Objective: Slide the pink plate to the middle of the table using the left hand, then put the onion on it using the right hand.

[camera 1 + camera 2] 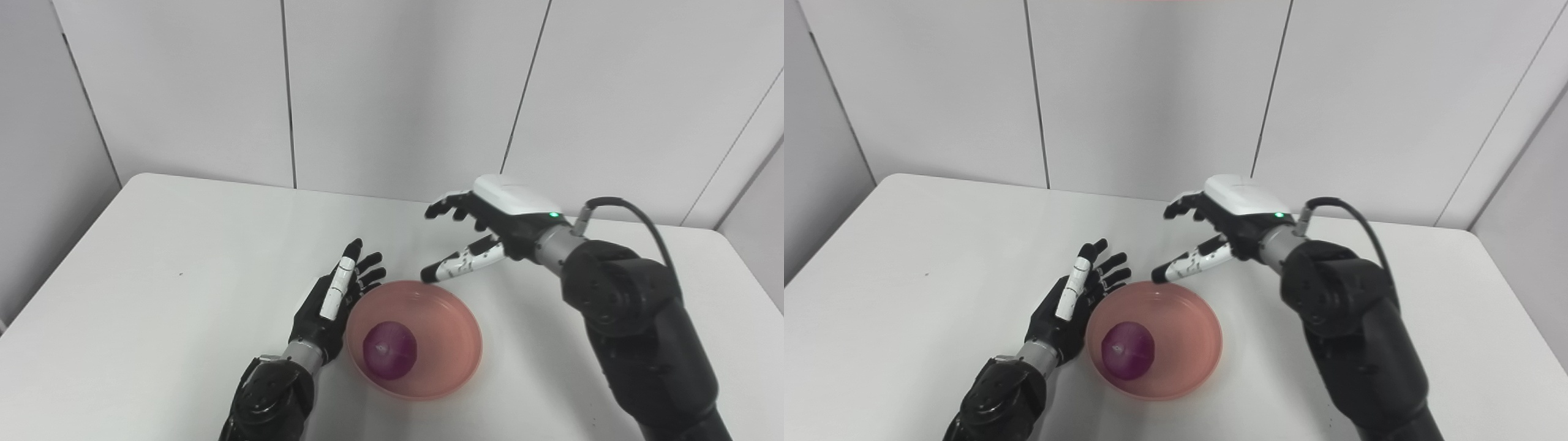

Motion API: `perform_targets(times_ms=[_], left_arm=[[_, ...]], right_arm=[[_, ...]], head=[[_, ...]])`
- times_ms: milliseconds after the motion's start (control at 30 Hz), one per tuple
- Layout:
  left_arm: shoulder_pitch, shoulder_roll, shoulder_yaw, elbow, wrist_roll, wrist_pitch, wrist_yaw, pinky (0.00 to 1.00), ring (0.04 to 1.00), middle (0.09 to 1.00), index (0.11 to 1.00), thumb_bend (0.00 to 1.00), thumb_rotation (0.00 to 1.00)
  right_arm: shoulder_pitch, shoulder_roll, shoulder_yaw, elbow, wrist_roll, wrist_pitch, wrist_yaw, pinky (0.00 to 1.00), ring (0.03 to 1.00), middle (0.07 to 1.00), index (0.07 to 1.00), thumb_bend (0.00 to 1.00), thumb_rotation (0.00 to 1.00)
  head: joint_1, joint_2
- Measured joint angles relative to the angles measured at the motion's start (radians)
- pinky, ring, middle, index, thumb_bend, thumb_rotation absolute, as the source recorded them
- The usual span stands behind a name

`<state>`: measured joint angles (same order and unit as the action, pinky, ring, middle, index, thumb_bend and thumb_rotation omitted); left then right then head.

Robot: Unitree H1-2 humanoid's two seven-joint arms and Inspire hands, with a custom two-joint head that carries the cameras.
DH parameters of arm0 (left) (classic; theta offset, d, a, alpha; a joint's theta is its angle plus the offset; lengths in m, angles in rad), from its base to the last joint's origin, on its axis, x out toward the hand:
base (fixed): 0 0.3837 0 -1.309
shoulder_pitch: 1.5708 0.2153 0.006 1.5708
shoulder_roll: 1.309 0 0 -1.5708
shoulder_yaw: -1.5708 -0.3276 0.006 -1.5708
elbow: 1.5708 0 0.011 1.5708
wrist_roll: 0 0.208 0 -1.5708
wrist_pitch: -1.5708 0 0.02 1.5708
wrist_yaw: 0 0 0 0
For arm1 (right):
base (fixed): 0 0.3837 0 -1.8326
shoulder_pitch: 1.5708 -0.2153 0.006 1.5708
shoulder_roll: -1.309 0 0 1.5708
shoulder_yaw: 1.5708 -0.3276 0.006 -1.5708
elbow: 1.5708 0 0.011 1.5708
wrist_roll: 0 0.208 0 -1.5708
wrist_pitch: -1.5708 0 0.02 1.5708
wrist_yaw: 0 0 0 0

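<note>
The pink plate [447, 318] sits near the middle front of the white table [153, 275]. A purple onion [389, 350] lies in it, toward its left side. My left hand [334, 300] is open, fingers stretched forward, lying right beside the plate's left rim. My right hand [484, 229] is open and empty, hovering above the table just behind the plate's far rim, its thumb pointing down toward the rim. The same scene shows in the right eye view, with the plate [1188, 324] and the onion [1127, 350].
Grey wall panels [398, 92] stand close behind the table's far edge. The table's rounded left corner [138, 180] and right edge [735, 245] are in view. Nothing else stands on the table.
</note>
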<state>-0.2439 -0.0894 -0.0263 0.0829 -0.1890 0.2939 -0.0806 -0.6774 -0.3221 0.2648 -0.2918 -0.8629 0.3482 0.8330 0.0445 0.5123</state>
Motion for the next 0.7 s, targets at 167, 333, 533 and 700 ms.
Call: perform_targets(times_ms=[167, 333, 533, 700], left_arm=[[-0.001, 0.002, -0.001, -0.001, -0.001, 0.000, 0.000, 0.90, 0.888, 0.919, 0.995, 0.85, 0.88], [-0.001, 0.007, -0.001, -0.001, -0.003, 0.000, -0.004, 0.90, 0.890, 0.918, 0.998, 0.87, 0.87], [0.000, 0.006, 0.006, -0.001, -0.002, -0.001, -0.004, 0.89, 0.885, 0.912, 0.988, 0.83, 0.86], [0.001, 0.002, 0.011, -0.001, -0.001, -0.009, 0.000, 0.90, 0.888, 0.903, 0.967, 0.84, 0.85]], right_arm=[[0.072, -0.005, -0.065, 0.005, 0.116, -0.010, -0.118, 0.64, 0.832, 0.897, 0.896, 0.97, 0.92], [0.223, 0.076, -0.167, 0.090, 0.250, -0.062, -0.353, 0.82, 0.935, 0.965, 0.961, 0.93, 0.96], [0.340, 0.191, -0.249, 0.215, 0.426, -0.089, -0.544, 0.90, 0.986, 0.997, 0.987, 0.89, 1.00], [0.378, 0.265, -0.266, 0.306, 0.535, -0.156, -0.654, 0.97, 0.990, 0.989, 0.997, 0.86, 0.98]], head=[[-0.020, 0.002], [-0.023, 0.002], [-0.034, 0.006], [-0.040, 0.005]])
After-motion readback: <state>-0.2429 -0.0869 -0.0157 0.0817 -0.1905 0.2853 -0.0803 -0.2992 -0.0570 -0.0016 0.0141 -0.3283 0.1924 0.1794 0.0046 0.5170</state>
